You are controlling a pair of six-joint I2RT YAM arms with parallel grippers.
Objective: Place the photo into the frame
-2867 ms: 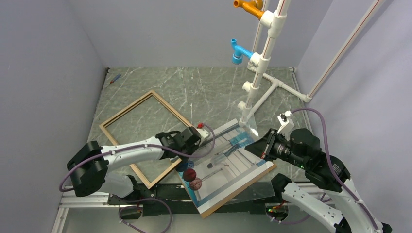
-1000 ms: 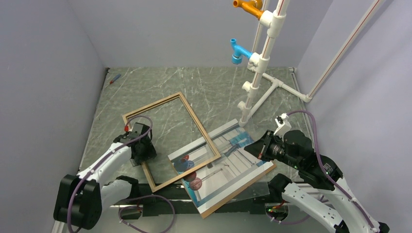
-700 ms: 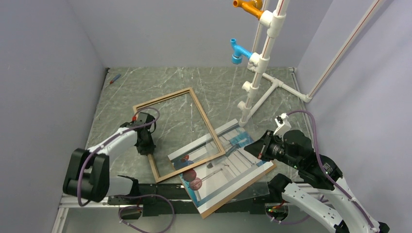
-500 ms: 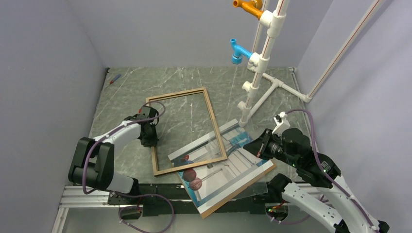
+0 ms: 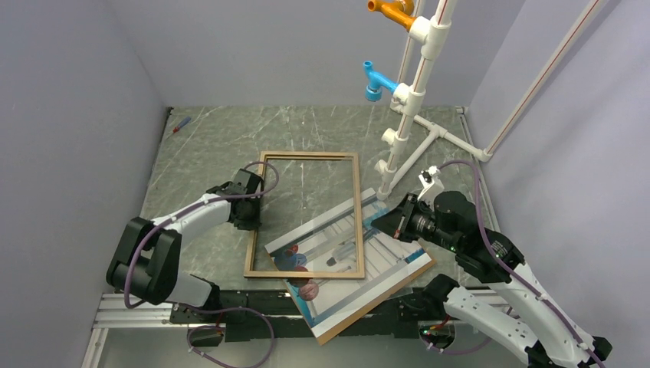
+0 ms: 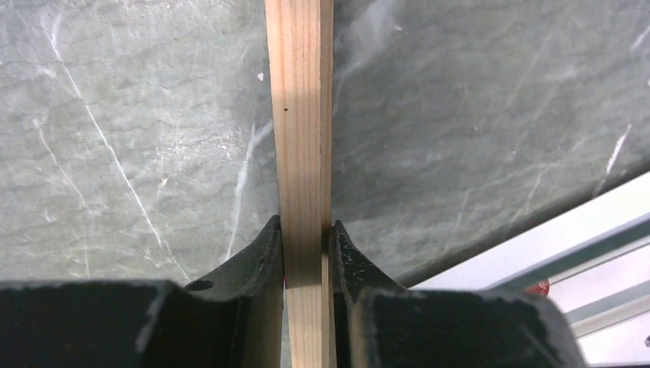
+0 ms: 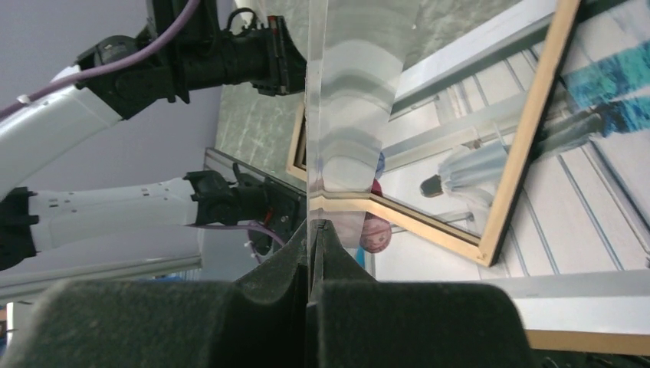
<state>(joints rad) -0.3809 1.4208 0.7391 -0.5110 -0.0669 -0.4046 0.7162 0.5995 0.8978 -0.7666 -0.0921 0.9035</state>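
- Wood, light brown, forms the frame [image 5: 359,207], which lies flat on the green marbled tabletop [image 5: 207,146], its long rails running away from the arm bases.
- We see the left end effector [image 5: 251,210] on the frame's left rail, roughly midway along it.
- From the left wrist, the left end effector [image 6: 305,230] has its jaws pressed against both sides of the frame [image 6: 300,115], pinching the rail between them.
- The photo [image 5: 395,261] lies face up at the frame's near right corner. The near and right rails cross over it, so part of the print shows inside the frame's opening.
- We cannot tell whether the rails touch the print.
- A brown backing board [image 5: 383,297] shows as a thin edge under the photo, just beyond the frame's near right corner.
- The right end effector [image 5: 385,222] hangs just beside the frame's right rail, above the photo.
- From the right wrist, the right end effector [image 7: 314,230] has its jaws closed on the edge of a clear sheet [image 7: 352,77]. The sheet rises edge-on from them, with the frame [image 7: 529,138] and the photo [image 7: 582,230] behind it.
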